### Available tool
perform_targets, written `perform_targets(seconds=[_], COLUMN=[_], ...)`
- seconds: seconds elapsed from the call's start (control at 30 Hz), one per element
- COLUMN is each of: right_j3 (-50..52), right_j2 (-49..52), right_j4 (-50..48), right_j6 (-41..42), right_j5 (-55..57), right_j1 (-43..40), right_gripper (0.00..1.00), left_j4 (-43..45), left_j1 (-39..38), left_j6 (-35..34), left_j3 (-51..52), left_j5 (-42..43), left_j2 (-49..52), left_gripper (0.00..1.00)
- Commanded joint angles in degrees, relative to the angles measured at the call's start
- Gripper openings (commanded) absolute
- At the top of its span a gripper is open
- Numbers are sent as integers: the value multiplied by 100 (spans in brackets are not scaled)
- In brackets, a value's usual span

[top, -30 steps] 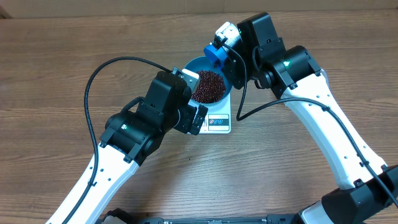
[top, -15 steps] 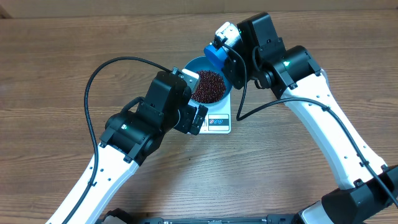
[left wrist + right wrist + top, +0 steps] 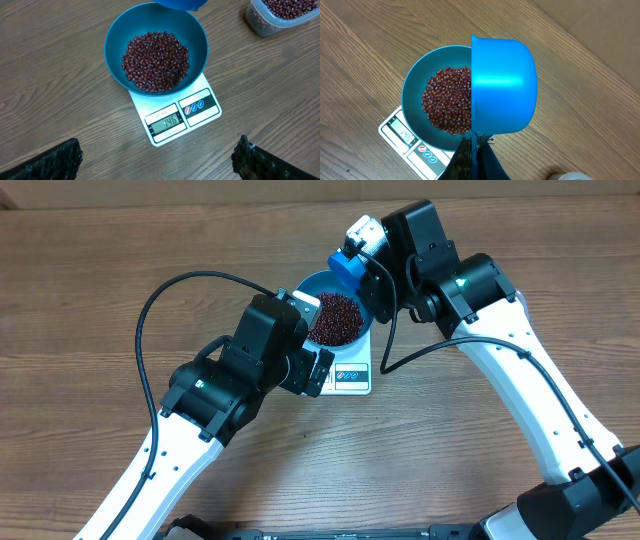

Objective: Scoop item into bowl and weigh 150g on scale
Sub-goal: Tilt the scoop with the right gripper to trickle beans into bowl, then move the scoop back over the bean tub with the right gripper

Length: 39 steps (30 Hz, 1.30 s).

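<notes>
Beans (image 3: 156,61) lie heaped in the bowl (image 3: 114,42), which sits on the scale (image 3: 200,107). Its display (image 3: 165,121) seems to read 146 — a shade under target. Most of the scooping looks done, with only a small top-up left. The right gripper (image 3: 476,150) pinches the handle of the scoop (image 3: 502,90), tipped over the bowl's rim — whether beans remain in it is hidden. The left gripper (image 3: 157,150) hangs spread wide and empty near the scale.
</notes>
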State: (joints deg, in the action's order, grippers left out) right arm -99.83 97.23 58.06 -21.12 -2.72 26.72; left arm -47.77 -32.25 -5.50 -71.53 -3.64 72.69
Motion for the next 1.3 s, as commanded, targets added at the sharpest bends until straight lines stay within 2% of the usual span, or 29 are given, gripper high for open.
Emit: perform_targets(seconds=[0.0, 0.2, 0.4, 0.53, 0.73, 1.0, 1.27], right_j3=[-138, -138, -138, -138, -138, -138, 2], right_j2=[-197, -197, -197, -197, -195, 94, 581], right_j4=[-28, -55, -85, 229, 898, 1486, 1569], right_j6=[-35, 219, 2420, 3397, 4089, 4081, 4061], right_j5=[11, 256, 2964, 3947, 3880, 2983, 2789], right_j1=[28, 28, -122, -363, -905, -1790, -1893], right_gripper=[4, 4, 4, 4, 4, 4, 4], left_j4=[20, 20, 22, 17, 9, 9, 4], left_j1=[0, 0, 0, 0, 0, 0, 0], left_j6=[127, 125, 125, 125, 125, 127, 125], left_j3=[-129, -129, -129, -129, -129, -129, -129], left_j5=[13, 13, 15, 17, 28, 28, 28], left_j2=[-57, -57, -57, -57, -57, -57, -57], left_gripper=[100, 99, 99, 100, 100, 100, 100])
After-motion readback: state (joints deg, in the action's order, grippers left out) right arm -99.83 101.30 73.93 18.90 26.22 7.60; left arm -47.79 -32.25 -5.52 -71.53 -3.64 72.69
